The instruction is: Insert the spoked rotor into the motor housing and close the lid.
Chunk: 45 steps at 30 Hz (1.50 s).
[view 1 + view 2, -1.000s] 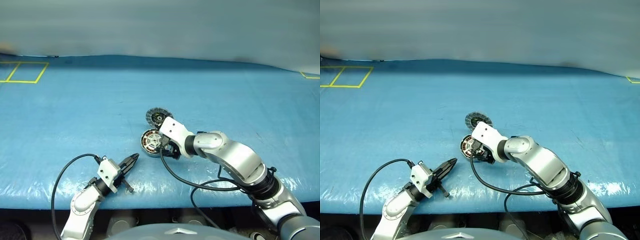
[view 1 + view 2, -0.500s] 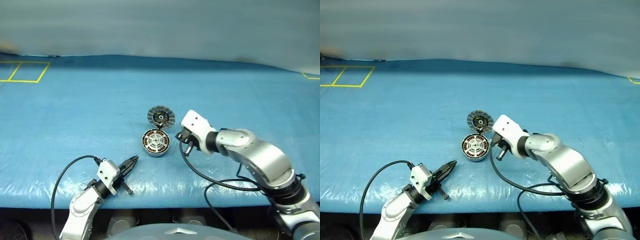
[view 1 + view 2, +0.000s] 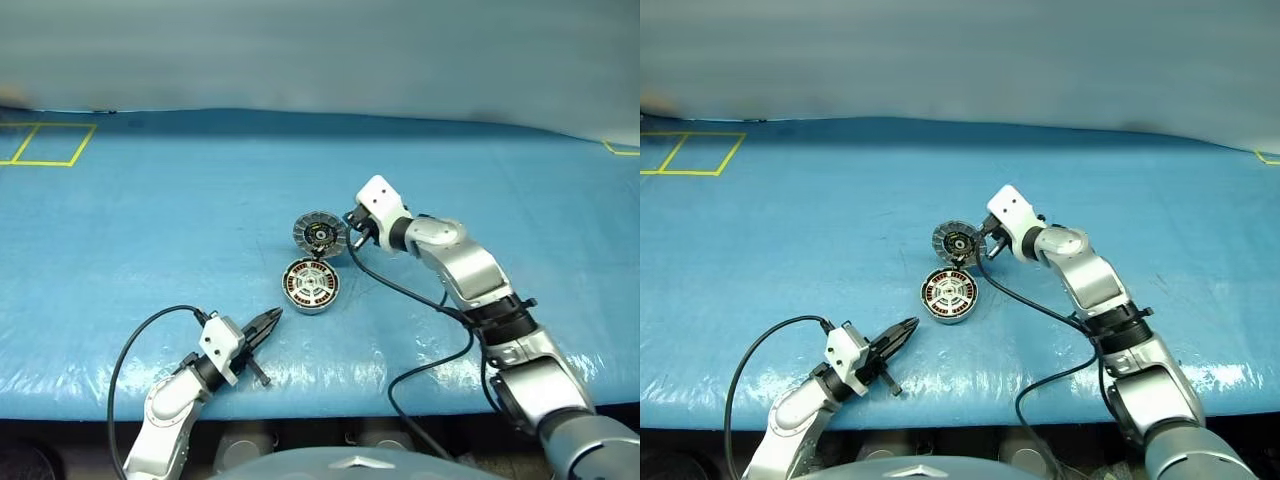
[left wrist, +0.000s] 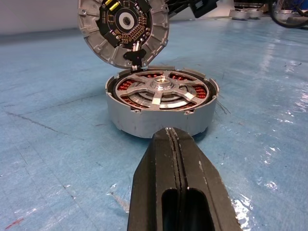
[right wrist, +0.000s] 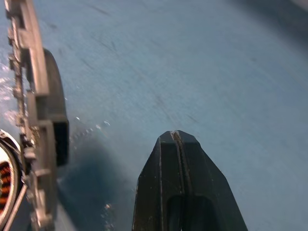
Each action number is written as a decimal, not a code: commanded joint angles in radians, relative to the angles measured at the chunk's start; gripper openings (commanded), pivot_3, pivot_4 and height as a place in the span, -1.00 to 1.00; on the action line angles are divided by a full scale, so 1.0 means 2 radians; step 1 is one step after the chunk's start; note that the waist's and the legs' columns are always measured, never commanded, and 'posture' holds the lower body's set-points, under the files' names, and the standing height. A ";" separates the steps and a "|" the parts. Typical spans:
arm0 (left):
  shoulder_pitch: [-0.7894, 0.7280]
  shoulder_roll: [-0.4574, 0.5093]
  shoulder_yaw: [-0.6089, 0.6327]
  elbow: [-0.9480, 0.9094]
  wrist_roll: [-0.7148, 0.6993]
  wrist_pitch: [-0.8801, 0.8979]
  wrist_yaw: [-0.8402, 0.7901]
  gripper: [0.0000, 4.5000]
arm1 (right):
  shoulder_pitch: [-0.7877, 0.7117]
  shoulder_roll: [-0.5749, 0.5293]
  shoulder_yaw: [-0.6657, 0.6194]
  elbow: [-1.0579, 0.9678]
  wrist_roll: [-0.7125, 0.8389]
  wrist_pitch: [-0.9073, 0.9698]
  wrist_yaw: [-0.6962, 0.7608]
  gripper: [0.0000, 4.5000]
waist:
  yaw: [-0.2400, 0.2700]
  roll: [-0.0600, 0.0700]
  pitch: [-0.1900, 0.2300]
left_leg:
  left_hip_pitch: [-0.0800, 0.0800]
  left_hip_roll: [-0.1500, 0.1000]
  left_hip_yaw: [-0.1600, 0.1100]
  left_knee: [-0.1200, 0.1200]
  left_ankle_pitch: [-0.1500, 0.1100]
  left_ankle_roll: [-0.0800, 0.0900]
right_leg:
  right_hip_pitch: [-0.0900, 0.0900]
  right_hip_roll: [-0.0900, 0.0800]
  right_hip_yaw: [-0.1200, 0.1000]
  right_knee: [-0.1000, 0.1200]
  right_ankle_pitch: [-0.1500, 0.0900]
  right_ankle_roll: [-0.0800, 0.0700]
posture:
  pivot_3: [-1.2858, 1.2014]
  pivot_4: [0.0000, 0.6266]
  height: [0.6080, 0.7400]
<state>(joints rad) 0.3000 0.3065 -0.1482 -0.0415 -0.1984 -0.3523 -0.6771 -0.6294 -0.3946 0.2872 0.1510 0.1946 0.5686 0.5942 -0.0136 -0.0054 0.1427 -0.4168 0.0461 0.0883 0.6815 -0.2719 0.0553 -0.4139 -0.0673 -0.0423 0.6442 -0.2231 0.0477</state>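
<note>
The motor housing (image 3: 312, 286) sits on the blue table, copper windings visible inside it. Lying in it is the spoked rotor (image 4: 161, 89), silver spokes and hub facing up. Just behind the housing the lid (image 3: 320, 234) stands up on edge, its dark-hubbed inner face (image 4: 124, 29) turned towards me. My right gripper (image 3: 354, 233) is shut and empty, close by the lid's right edge (image 5: 36, 120); I cannot tell whether they touch. My left gripper (image 3: 268, 321) is shut, empty, low over the table in front of the housing and pointing at it.
A yellow tape square (image 3: 45, 143) marks the table's far left corner. The table's front edge (image 3: 330, 400) runs just below my left gripper. Black cables trail from both wrists across the cloth (image 3: 420, 300).
My right gripper has left the housing, shut its fingers, and swung away from me to the lid's right side. The rotor now shows in the housing. My left arm has kept still.
</note>
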 commanded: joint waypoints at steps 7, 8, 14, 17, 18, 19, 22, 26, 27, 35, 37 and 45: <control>0.003 -0.003 -0.004 -0.003 -0.005 -0.007 -0.003 -1.00 | -0.026 0.050 -0.084 0.021 0.137 0.093 0.113 -0.99 | 0.001 0.001 0.000 | 0.000 0.000 0.000 0.000 0.000 0.000 | 0.000 0.000 0.000 0.000 0.000 0.000 | 0.03 -0.52 1.00; 0.004 -0.003 -0.004 -0.001 -0.005 -0.008 -0.004 -1.00 | -0.020 0.052 -0.087 0.011 0.146 0.104 0.116 -0.99 | 0.001 0.001 0.000 | 0.000 0.000 0.000 0.000 0.000 0.000 | 0.000 0.000 0.000 0.000 0.000 0.000 | 0.03 -0.52 1.00; 0.006 -0.005 -0.004 0.007 -0.007 -0.012 -0.008 -1.00 | 0.028 0.060 -0.086 -0.049 0.175 0.149 0.109 -0.99 | 0.000 0.001 0.001 | 0.000 0.000 0.000 0.000 0.000 0.000 | 0.000 -0.001 0.000 0.000 0.000 0.000 | 0.03 -0.52 1.00; 0.005 -0.005 -0.004 0.010 -0.008 -0.012 -0.012 -1.00 | 0.063 0.068 -0.079 -0.079 0.179 0.162 0.097 -0.99 | 0.000 0.001 0.000 | 0.000 0.000 0.000 0.000 0.000 0.000 | 0.000 -0.001 0.000 0.000 -0.001 -0.001 | 0.03 -0.52 1.00; 0.004 -0.005 -0.004 0.011 -0.009 -0.012 -0.014 -1.00 | 0.076 0.072 -0.079 -0.088 0.182 0.167 0.092 -0.99 | 0.000 0.001 0.001 | 0.000 0.000 0.000 0.000 0.000 0.000 | 0.000 -0.001 0.000 0.000 -0.001 -0.001 | 0.03 -0.52 1.00; 0.004 -0.005 -0.004 0.012 -0.010 -0.011 -0.015 -1.00 | 0.084 0.075 -0.080 -0.094 0.184 0.171 0.088 -0.99 | 0.000 0.001 0.000 | 0.000 0.000 0.000 0.000 0.000 0.000 | 0.000 -0.001 0.000 0.000 -0.001 -0.001 | 0.03 -0.52 1.00; 0.003 -0.004 -0.004 0.014 -0.010 -0.011 -0.019 -1.00 | 0.118 0.095 -0.087 -0.113 0.193 0.170 0.068 -0.99 | 0.000 0.001 0.000 | 0.000 0.000 0.000 0.000 0.000 0.000 | 0.000 -0.001 0.000 0.000 -0.001 -0.001 | 0.03 -0.52 1.00; 0.002 -0.004 -0.002 0.016 -0.010 -0.011 -0.021 -1.00 | 0.157 0.111 -0.085 -0.120 0.185 0.145 0.050 -0.99 | 0.000 0.001 0.000 | 0.000 0.000 0.000 0.000 0.000 0.000 | 0.000 -0.001 0.000 0.000 -0.001 -0.003 | 0.03 -0.52 1.00; 0.002 -0.004 -0.002 0.016 -0.010 -0.011 -0.021 -1.00 | 0.164 0.115 -0.085 -0.119 0.183 0.146 0.041 -0.99 | 0.000 0.001 0.000 | 0.000 0.000 0.000 0.000 0.000 0.000 | 0.000 -0.001 0.000 0.000 -0.001 -0.003 | 0.03 -0.52 1.00; 0.002 -0.005 0.000 0.015 -0.010 -0.012 -0.022 -1.00 | 0.211 0.113 -0.043 -0.188 0.140 0.109 -0.007 -0.99 | 0.000 0.001 0.000 | 0.002 0.000 -0.001 0.000 0.000 0.000 | 0.000 -0.002 -0.001 0.000 -0.002 -0.003 | 0.03 -0.52 1.00; 0.002 -0.005 0.000 0.015 -0.009 -0.012 -0.021 -1.00 | 0.220 0.102 -0.020 -0.238 0.112 0.078 -0.017 -0.99 | 0.000 0.001 0.000 | 0.002 0.000 -0.001 0.000 0.000 0.000 | -0.001 -0.002 -0.001 0.000 -0.002 -0.003 | 0.03 -0.52 1.00; 0.004 -0.008 0.000 0.013 -0.009 -0.010 -0.017 -1.00 | 0.244 0.064 0.033 -0.356 0.045 0.079 -0.078 -0.31 | 0.000 0.001 0.000 | 0.001 0.000 -0.001 0.000 0.000 0.000 | -0.001 -0.002 -0.001 0.000 -0.002 -0.003 | 0.03 -0.52 1.00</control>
<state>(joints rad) 0.3038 0.2960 -0.1484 -0.0013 -0.2082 -0.3572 -0.7159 -0.1376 -0.2592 0.3442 -0.5161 0.3087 0.7299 0.4541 -0.0126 -0.0035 0.1430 -0.4146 0.0458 0.0869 0.6820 -0.2722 0.0552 -0.4167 -0.0706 -0.0439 0.6446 -0.2265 0.0418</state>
